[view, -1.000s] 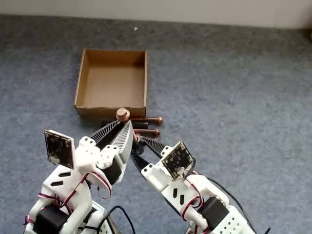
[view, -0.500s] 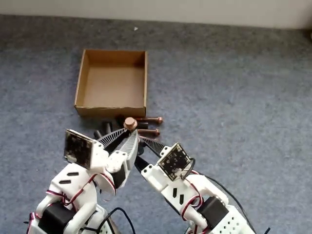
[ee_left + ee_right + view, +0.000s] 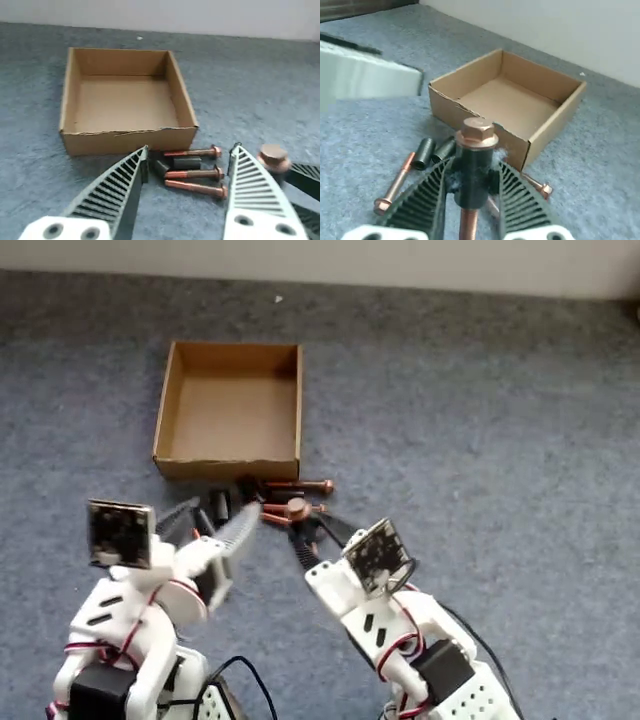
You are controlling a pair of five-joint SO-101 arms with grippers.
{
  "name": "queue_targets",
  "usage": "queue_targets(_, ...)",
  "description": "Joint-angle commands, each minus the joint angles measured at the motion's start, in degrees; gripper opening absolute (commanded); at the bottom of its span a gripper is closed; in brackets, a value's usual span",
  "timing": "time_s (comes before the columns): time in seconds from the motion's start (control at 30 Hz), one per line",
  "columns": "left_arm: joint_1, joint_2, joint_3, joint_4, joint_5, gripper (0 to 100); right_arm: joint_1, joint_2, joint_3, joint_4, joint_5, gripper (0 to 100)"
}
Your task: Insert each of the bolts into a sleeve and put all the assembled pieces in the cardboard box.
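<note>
R wrist view showed R gripper (image 3: 475,165) clamped on upright bolt (image 3: 477,133) in black sleeve (image 3: 470,194), high view put it 5 o'clock off cardboard box (image 3: 228,467), L gripper (image 3: 190,150) fingers apart nr loose bolts (image 3: 194,173).

The cardboard box (image 3: 125,140) is open at the top, and its near wall stands as a barrier to any low approach. Loose bolts (image 3: 192,172) and dark sleeves (image 3: 186,161) crowd the surface (image 3: 480,440) just before that wall. The spread left gripper (image 3: 190,148) and the right gripper (image 3: 474,170), clamped on a sleeved bolt (image 3: 477,134), hang close together there, while a broad grey stretch right of the box gives passage
</note>
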State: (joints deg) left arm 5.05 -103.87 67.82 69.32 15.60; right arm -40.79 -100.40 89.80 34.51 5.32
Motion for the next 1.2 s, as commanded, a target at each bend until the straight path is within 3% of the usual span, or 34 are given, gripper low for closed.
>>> queue_targets(0.0,-13.5,0.0,1.1,0.4,-0.2,27,3.5,-0.6,-5.1,2.2,-1.1,0.5)
queue_targets(0.13,-21.1,0.0,8.0,0.6,-0.2,27,3.6,1.0,-8.8,2.2,-0.9,0.5)
queue_targets(0.27,-25.5,0.0,14.4,0.5,-0.4,27,3.7,11.6,-17.3,0.9,-1.1,0.5)
queue_targets(0.8,-25.7,0.0,15.7,0.8,-0.4,27,3.6,79.2,-46.3,-41.2,-1.2,0.5)
queue_targets(1.17,-25.9,0.0,15.7,0.9,-0.5,27,5.1,104.5,-59.9,-45.1,-1.3,0.9)
